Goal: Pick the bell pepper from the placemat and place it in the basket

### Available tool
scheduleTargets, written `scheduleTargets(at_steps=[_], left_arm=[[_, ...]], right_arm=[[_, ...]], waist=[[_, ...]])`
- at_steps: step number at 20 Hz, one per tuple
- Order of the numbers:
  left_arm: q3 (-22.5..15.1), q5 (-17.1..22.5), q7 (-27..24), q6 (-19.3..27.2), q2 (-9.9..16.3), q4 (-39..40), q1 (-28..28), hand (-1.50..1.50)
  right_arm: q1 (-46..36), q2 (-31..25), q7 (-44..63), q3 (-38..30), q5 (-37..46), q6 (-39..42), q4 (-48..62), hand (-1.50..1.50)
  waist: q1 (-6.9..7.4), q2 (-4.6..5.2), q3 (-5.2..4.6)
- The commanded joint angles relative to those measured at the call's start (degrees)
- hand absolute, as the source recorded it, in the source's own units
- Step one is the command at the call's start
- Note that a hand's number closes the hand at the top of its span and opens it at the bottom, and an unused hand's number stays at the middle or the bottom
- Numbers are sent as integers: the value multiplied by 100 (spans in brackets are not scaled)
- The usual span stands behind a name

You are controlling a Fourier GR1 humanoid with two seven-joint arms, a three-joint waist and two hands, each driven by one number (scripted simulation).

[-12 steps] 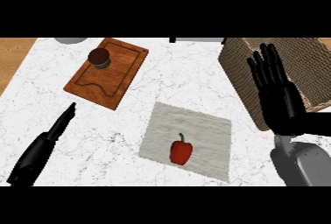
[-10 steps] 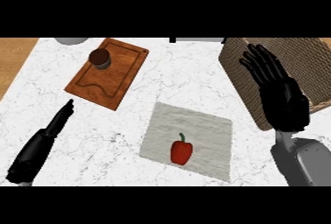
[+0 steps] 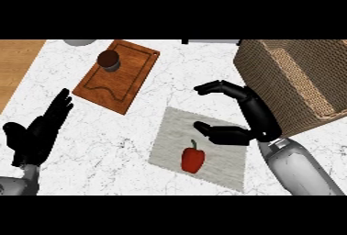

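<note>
Two hands in view, neither holding anything. Right hand hovers over the far right part of the placemat, fingers and thumb spread in a wide C shape, released, nothing between them. Red bell pepper lies just below and to the left of that hand's thumb, apart from it, stem pointing up-view, resting near the placemat's near edge. Placemat is pale grey, tilted, spread under and to the left of the right hand on the white marble counter. Wicker basket sits right behind the right hand, on its far right side; hand's back is close against the basket's wall, contact cannot be told. Grey right forearm runs down to the lower right edge. Well left of the right hand, a wooden cutting board lies tilted, with a dark round jar on its far end. Left hand rests at the left edge, fingers straight and relaxed, nearer the view's lower edge than the board, well apart from the pepper and placemat.
</note>
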Motion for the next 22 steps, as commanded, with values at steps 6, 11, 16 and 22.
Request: scheduleTargets(at_steps=[6,11,16,22], left_arm=[[210,181,563,45,-120,298,-477,0],[212,79,578,256,-264,502,-529,0],[276,119,648,179,-146,514,-430,0],[320,123,591,55,-111,453,-382,0]], right_arm=[[-918,1930,2280,1604,2498,-1978,759,-150],[-1847,1910,4763,1641,2974,-855,631,-150],[-2691,1036,6322,1532,3607,429,902,-150],[-3808,931,8054,614,2664,2472,308,-150]], waist=[[-117,-61,20],[-281,-140,1],[-407,-225,-8],[-252,-131,22]])
